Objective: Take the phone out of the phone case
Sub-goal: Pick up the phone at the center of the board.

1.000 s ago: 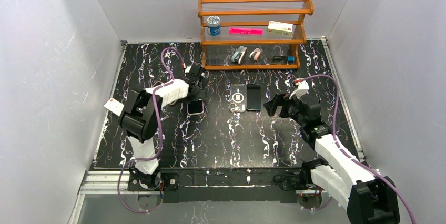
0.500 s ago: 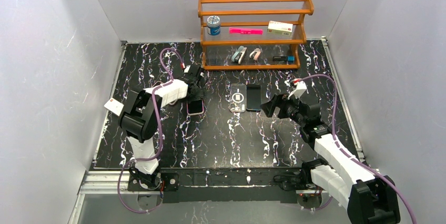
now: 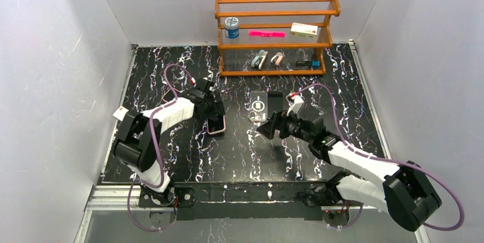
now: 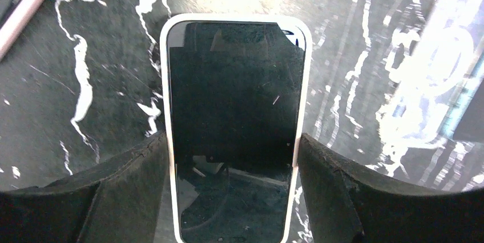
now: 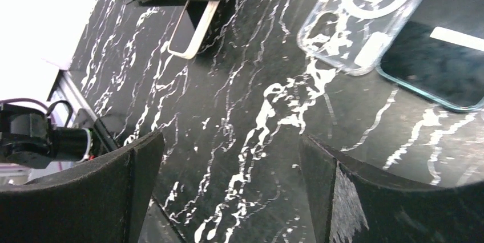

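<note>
A phone in a white case (image 4: 235,112) sits between my left gripper's (image 4: 235,157) fingers, which press on both long sides of the case. In the top view that gripper (image 3: 216,118) holds the cased phone (image 3: 217,126) left of centre; I cannot tell whether it touches the table. It also shows in the right wrist view (image 5: 200,26). My right gripper (image 3: 268,130) is open and empty, hovering over the table's middle and pointing left towards the cased phone. Its fingers (image 5: 131,180) frame bare marble in the right wrist view.
An empty clear case (image 3: 258,106) and a bare dark phone (image 3: 275,99) lie side by side behind my right gripper, and show in the right wrist view (image 5: 365,20) (image 5: 439,66). A wooden shelf (image 3: 274,43) with small items stands at the back. A pink-edged object (image 4: 25,9) lies near my left gripper.
My left gripper has moved nearer and slightly right, with the cased phone now between its fingers. My right gripper has swung left, from the right side to the table's middle.
</note>
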